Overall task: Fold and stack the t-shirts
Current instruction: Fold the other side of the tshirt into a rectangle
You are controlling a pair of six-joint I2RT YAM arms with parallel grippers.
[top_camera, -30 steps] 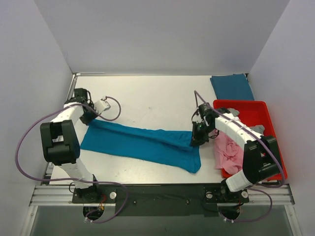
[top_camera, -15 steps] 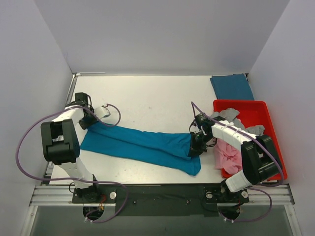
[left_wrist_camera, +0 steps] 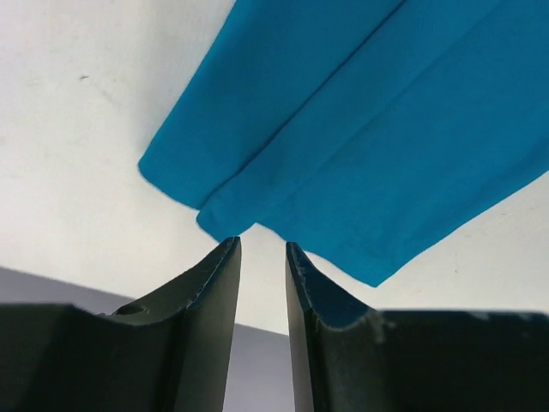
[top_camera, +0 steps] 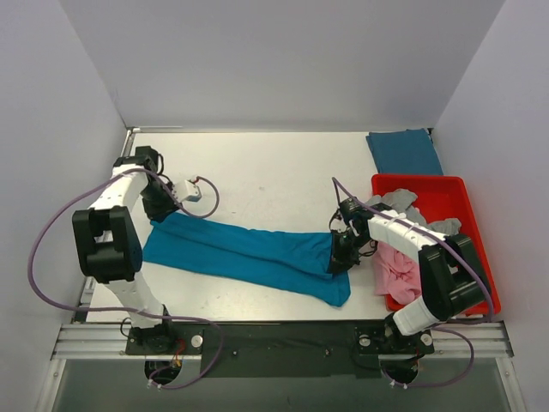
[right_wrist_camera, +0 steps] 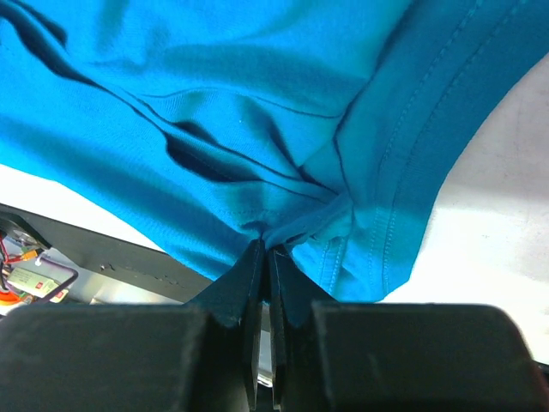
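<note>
A teal-blue t-shirt [top_camera: 244,253] lies stretched in a long band across the table. My right gripper [top_camera: 340,256] is shut on a bunched fold at the shirt's right end, seen in the right wrist view [right_wrist_camera: 266,247], with the shirt's hem [right_wrist_camera: 386,223] beside it. My left gripper [top_camera: 161,209] is open and empty, just off the shirt's left corner [left_wrist_camera: 202,206], with its fingertips apart in the left wrist view [left_wrist_camera: 262,245]. A folded teal t-shirt [top_camera: 403,153] lies at the back right. A pink t-shirt [top_camera: 395,268] and a grey t-shirt [top_camera: 403,200] lie in the tray.
A red plastic tray [top_camera: 450,190] stands at the right, close behind my right arm. White walls close in the table on the left, back and right. Purple cables loop from both arms. Bare table lies behind the stretched shirt.
My left gripper has let go of the shirt's left end and drawn back off its corner. My right gripper has moved a little nearer and lower with the shirt's right end.
</note>
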